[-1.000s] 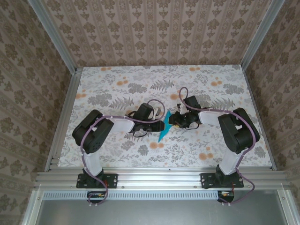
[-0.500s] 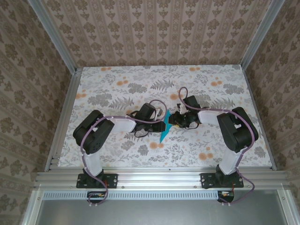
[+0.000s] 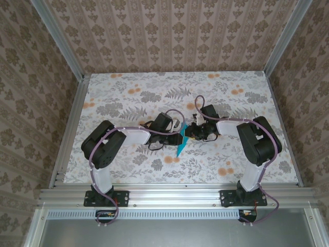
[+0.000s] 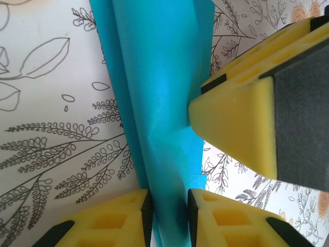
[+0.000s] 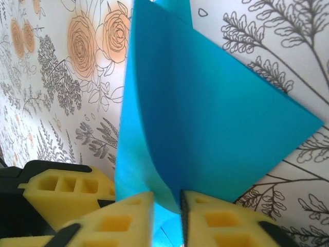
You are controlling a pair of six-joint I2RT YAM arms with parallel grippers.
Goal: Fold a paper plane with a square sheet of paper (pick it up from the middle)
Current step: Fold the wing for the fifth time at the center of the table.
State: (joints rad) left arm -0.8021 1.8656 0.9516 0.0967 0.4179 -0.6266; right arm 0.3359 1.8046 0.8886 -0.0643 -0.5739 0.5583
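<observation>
One teal paper plane [image 4: 159,77], two yellow-padded claws, left claw [image 4: 169,198] and right claw [image 5: 167,198], one floral-patterned table [image 3: 128,92]

We are reading no text anywhere — no words, numbers, brands or signs, the teal paper [image 5: 205,118] is showing plain, the tabletop [image 3: 128,92] is carrying floral print alone.

L arm [image 3: 110,146], R arm [image 3: 257,141]: black joints, white links, lilac cables [image 3: 92,172] looped alongside. Black bases [image 3: 105,198], bolted. L pincer [image 4: 168,205], R pincer [image 5: 167,206]: yellow foam fingers [image 4: 103,224] w/ rectangular cut-outs, dark grey pads [image 4: 303,118].
</observation>
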